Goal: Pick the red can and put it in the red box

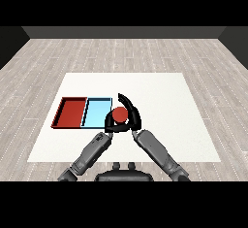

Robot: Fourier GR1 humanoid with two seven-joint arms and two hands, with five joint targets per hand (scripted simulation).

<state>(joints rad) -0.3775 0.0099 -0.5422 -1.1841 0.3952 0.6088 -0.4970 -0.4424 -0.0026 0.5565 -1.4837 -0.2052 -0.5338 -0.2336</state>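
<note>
The red can sat just off the right edge of the light blue tray, its round top facing up toward the head view. The right hand was loosely curved about it: the black fingers arched over the can's far side and down its right flank, their tips clear of it. The left hand lay close against the can's left and near side, low at the corner of the light blue tray (whether its fingers were curled or straight could not be told, since they merged with the dark shapes around the can). Whether the can rested on the tabletop or was raised off it could not be judged from this angle.

The red tray lay to the left of the light blue one, the two touching along a shared side, and the can was well apart from it, with the whole blue tray between. Both grey forearms came in from the lower corners and met near the can.
</note>
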